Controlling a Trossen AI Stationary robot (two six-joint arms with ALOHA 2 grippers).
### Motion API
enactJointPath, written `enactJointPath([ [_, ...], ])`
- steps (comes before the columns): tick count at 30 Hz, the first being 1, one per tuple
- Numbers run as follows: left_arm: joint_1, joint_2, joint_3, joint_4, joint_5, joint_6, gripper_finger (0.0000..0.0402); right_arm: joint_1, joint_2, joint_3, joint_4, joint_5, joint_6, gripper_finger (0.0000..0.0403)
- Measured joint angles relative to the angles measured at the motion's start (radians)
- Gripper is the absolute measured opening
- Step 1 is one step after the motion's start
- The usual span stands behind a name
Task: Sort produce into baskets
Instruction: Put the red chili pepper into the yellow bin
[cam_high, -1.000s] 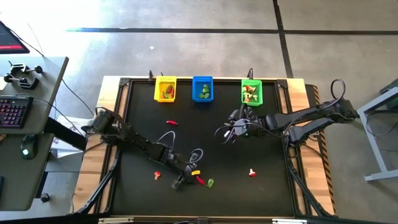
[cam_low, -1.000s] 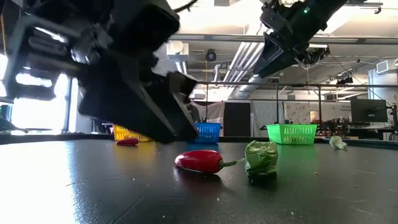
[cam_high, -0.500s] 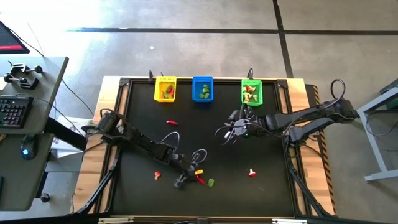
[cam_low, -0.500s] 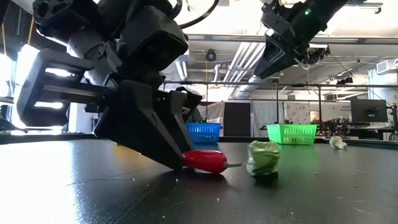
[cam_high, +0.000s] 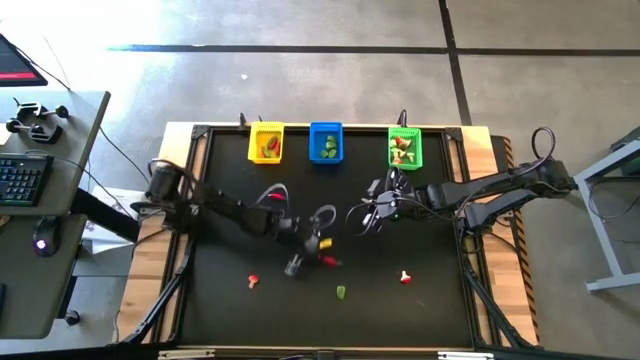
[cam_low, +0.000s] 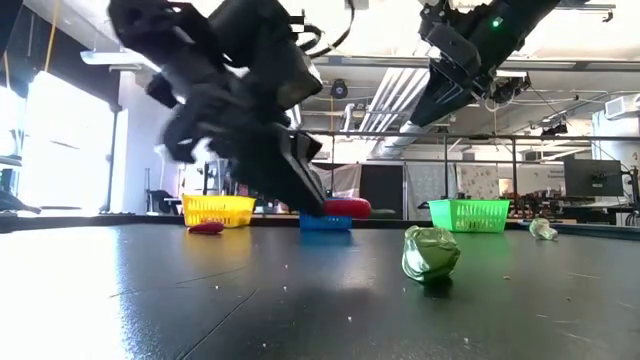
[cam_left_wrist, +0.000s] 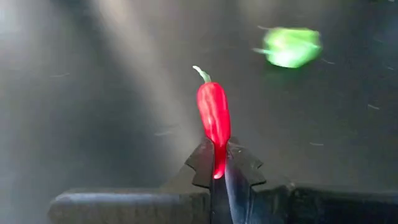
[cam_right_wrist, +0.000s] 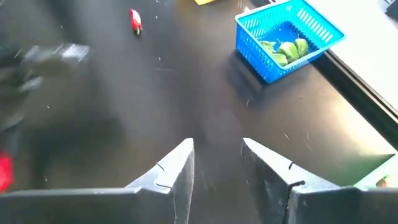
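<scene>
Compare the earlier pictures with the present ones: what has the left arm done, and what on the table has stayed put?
The left gripper has shut on the slim red toy chilli, lifted it off the black table and carried it toward the baskets. The small crumpled green toy vegetable remains where it lay. The right gripper hangs open above the table, unmoved.

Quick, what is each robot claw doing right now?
Left gripper: shut on a red chilli, lifted off the table.
Right gripper: open, holding nothing.
</scene>
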Motion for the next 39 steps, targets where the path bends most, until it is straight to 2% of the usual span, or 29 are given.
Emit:
enactJointPath([
  [6, 0.173, -0.091, 0.000, -0.103, -0.022, -0.039, 0.0001, 0.000, 0.000, -0.002, -0.066, 0.002, 0.006, 0.0124],
  [11, 0.349, -0.188, 0.000, -0.197, -0.090, -0.093, 0.0001, -0.004, 0.000, -0.065, -0.008, 0.031, 0.020, 0.0124],
  [16, 0.530, -0.287, 0.000, -0.297, -0.175, -0.154, 0.0001, -0.013, 0.000, -0.147, 0.091, -0.010, 0.054, 0.0124],
  [21, 0.682, -0.357, 0.001, -0.435, -0.321, -0.195, 0.0001, -0.014, 0.000, -0.196, 0.183, -0.010, 0.074, 0.0124],
  [28, 0.857, -0.345, 0.001, -0.572, -0.444, -0.249, 0.0001, -0.014, 0.000, -0.203, 0.247, -0.009, 0.067, 0.0124],
  [35, 0.942, -0.279, 0.000, -0.563, -0.416, -0.237, 0.0001, -0.023, 0.000, -0.203, 0.263, -0.006, 0.055, 0.0124],
  [39, 0.961, -0.226, 0.000, -0.547, -0.360, -0.221, 0.0001, -0.027, -0.001, -0.203, 0.263, -0.008, 0.060, 0.0124],
])
